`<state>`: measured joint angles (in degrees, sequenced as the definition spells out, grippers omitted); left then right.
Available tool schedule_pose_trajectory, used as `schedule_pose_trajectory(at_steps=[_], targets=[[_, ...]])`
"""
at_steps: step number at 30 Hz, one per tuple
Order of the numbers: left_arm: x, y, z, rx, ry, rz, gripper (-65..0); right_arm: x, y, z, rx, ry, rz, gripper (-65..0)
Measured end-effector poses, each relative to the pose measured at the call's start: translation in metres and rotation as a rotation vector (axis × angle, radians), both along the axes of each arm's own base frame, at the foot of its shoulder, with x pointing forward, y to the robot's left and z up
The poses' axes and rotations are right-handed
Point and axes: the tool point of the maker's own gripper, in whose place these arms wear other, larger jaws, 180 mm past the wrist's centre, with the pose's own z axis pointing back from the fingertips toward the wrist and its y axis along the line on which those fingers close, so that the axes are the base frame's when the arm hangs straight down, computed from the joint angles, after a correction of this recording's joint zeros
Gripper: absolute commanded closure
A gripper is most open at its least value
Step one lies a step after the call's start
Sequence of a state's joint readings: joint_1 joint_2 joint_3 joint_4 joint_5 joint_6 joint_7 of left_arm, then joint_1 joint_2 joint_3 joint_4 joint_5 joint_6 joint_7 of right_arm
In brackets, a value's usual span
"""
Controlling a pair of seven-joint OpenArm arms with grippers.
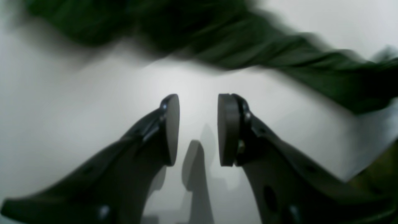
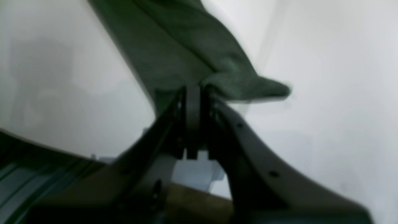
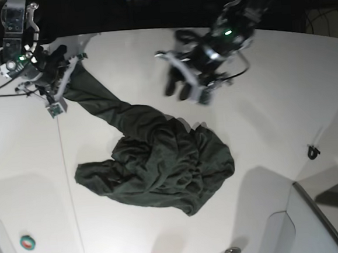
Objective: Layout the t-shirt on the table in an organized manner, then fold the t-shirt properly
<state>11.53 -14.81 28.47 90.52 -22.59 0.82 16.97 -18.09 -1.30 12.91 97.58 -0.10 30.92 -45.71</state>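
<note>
The dark green t-shirt [image 3: 160, 162] lies crumpled in a heap on the white table [image 3: 273, 112], with one strip stretched up and left. My right gripper [image 3: 73, 62] is shut on the end of that strip, seen close in the right wrist view with the gripper [image 2: 193, 93] pinching the t-shirt [image 2: 174, 46]. My left gripper [image 3: 176, 89] hovers above the heap's upper edge, open and empty. In the left wrist view the gripper [image 1: 198, 129] has its pads apart over bare table [image 1: 77, 109], and the t-shirt [image 1: 248, 40] lies blurred beyond them.
A thin dark seam line [image 3: 67, 169] runs down the table's left part. A small dark object [image 3: 313, 150] lies at the right. A red and green round thing [image 3: 27, 242] sits at the lower left. A grey panel [image 3: 323, 220] stands at the lower right.
</note>
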Motion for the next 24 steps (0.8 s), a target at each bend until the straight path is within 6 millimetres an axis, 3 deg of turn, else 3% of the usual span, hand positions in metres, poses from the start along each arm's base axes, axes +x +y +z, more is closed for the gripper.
schedule_pose_trajectory(at_steps=[2, 5, 9, 12, 16, 20, 24], targets=[[0.017, -0.035, 0.004, -0.066, -0.015, -0.018, -20.4, -0.004, -0.004, 0.006, -0.035, 0.018, 0.004, -28.4], [0.034, -0.059, -0.012, -0.081, 0.030, 0.025, -20.4, -0.004, -0.025, 0.021, -0.154, 0.015, 0.006, -46.4], [0.043, -0.068, -0.055, 0.039, 0.096, -0.001, -20.4, 0.027, -0.027, 0.049, -0.160, -0.098, 0.002, -44.1], [0.051, -0.071, -0.067, 0.106, 0.018, -0.032, -20.4, 0.068, -0.043, 0.072, -0.204, -0.183, 0.004, -43.4], [0.049, -0.070, -0.074, 0.153, -0.040, -0.067, -20.4, 0.114, -0.050, 0.070, -0.184, -0.192, -0.010, -43.4], [0.032, -0.039, -0.078, 0.145, -0.069, -0.069, -20.4, 0.160, -0.044, 0.051, -0.108, -0.126, -0.019, -48.5], [0.028, 0.035, -0.076, 0.159, -0.058, 0.086, -20.4, 0.198, -0.031, 0.039, -0.014, -0.153, -0.017, -49.4]])
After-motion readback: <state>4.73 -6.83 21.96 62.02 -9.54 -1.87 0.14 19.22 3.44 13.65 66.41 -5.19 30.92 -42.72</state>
